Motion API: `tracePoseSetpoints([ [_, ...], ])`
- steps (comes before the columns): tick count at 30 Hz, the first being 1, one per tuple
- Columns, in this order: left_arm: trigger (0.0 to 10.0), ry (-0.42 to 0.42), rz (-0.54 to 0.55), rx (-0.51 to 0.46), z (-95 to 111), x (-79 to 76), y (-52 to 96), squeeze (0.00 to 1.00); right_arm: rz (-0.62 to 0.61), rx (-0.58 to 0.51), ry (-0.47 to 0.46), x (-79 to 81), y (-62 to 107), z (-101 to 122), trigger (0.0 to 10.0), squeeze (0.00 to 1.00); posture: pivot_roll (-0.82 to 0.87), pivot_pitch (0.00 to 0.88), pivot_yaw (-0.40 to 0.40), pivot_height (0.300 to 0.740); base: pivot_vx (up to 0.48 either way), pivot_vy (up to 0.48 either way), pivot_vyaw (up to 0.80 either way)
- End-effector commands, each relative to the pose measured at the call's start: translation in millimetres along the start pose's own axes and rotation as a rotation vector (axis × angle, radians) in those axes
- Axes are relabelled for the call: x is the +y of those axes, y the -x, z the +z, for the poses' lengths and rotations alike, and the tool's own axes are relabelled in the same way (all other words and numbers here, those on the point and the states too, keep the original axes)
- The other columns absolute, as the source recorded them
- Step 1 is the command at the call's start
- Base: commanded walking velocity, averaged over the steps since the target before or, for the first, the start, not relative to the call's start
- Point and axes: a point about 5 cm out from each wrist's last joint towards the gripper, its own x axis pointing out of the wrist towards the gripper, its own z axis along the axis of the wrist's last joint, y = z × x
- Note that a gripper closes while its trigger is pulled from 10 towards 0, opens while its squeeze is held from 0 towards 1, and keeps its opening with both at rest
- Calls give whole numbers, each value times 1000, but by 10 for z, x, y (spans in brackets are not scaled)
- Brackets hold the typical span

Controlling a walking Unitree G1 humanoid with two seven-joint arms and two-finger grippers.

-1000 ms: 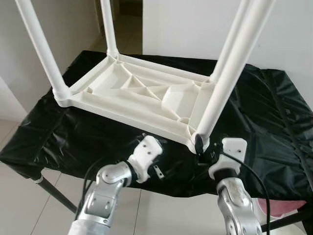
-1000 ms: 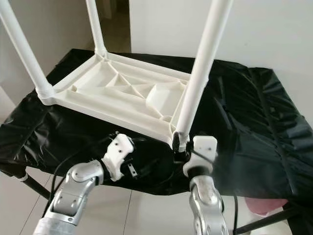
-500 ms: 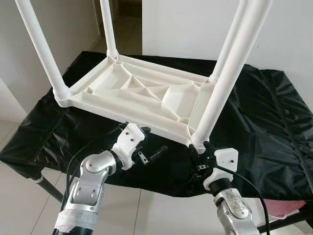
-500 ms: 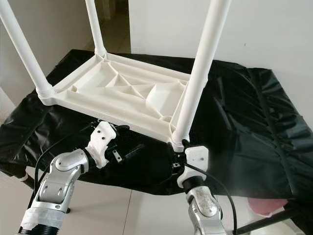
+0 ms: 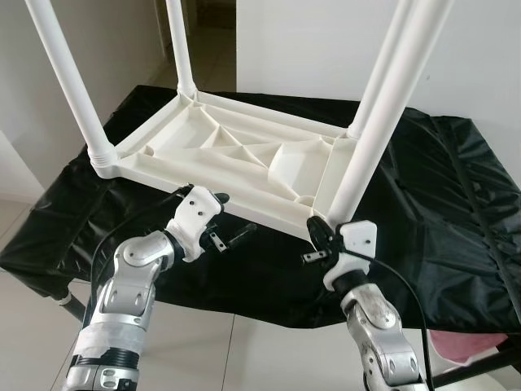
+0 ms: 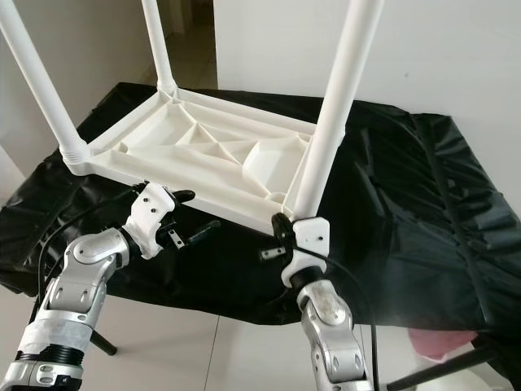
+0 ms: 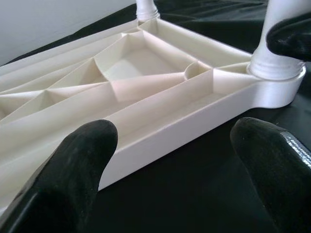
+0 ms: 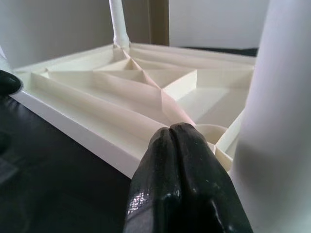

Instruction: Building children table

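Observation:
A white plastic children's table lies upside down on a black-covered table, its four legs pointing up. My left gripper is open, just off the middle of the near long edge. In the left wrist view its fingers stand wide apart with that edge beyond them, and nothing is held. My right gripper is shut, fingertips pressed together at the near right corner beside the base of the leg. The right wrist view has the fingertips low against the rim, the leg close alongside.
The black cover hangs over the front edge just behind my wrists. Tiled floor lies below, with a pink object at the lower right. A white wall and a doorway stand behind the table.
Both grippers have stayed by the white table's near edge. The left one moved up and left with its fingers spread. The right one shifted slightly left at the corner.

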Motion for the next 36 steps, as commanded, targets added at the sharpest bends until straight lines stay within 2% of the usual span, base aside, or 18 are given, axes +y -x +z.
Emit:
tracePoseSetpoints([
  [1,10000,-18,184,14,-21,127,12,0,-50,21,-7,-89,-4,-66,10000,0,-3,66,-7,740,0,0,0],
  [9,10000,-30,188,-2,22,229,-48,0,-178,29,-42,-146,-161,-137,10000,0,-17,67,7,740,0,0,0],
  [11,10000,-35,183,-15,47,240,-103,0,-254,23,-33,-152,-229,-159,10000,0,-22,66,14,740,0,0,0],
  [16,10000,-36,181,-28,72,245,-137,0,-339,21,-36,-234,-231,-179,10000,0,-21,66,15,740,0,0,0],
  [17,10000,-35,178,-32,77,243,-146,0,-376,26,-20,-294,-218,-194,10000,0,-22,68,17,740,0,0,0],
  [18,10000,-36,174,-33,75,236,-157,0,-429,39,4,-421,-186,-222,10000,0,-22,67,17,740,0,0,0],
  [20,10000,-36,174,-33,75,236,-157,0,-429,39,4,-421,-186,-222,10000,0,-22,67,17,740,0,0,0],
  [21,10000,-37,172,-32,72,232,-160,0,-448,46,12,-481,-171,-234,10000,0,-22,67,17,740,0,0,0],
  [23,10000,-49,166,-24,50,228,-169,0,-525,53,55,-732,-121,-237,10000,0,-27,70,20,740,0,0,0],
  [24,10000,-49,166,-24,50,228,-169,0,-525,53,55,-732,-121,-237,10000,0,-27,70,20,740,0,0,0],
  [25,10000,-58,159,-20,34,226,-180,0,-583,49,82,-920,-91,-220,10000,0,-27,69,20,740,0,0,0],
  [26,10000,-58,159,-20,34,226,-180,0,-583,49,82,-920,-91,-220,10000,0,-27,69,20,740,0,0,0],
  [28,10000,-57,155,-22,35,224,-196,0,-618,41,109,-1050,-71,-186,10000,0,-29,69,22,740,0,0,0],
  [29,10000,-57,155,-22,35,224,-196,0,-618,41,109,-1050,-71,-186,10000,0,-29,69,22,740,0,0,0],
  [30,10000,-57,151,-25,41,226,-215,0,-633,33,144,-1134,-54,-152,10000,0,-27,68,24,740,0,0,0],
  [36,10000,-61,147,-29,52,238,-234,0,-631,31,146,-1228,-21,-148,10000,0,-33,68,31,740,0,0,0],
])
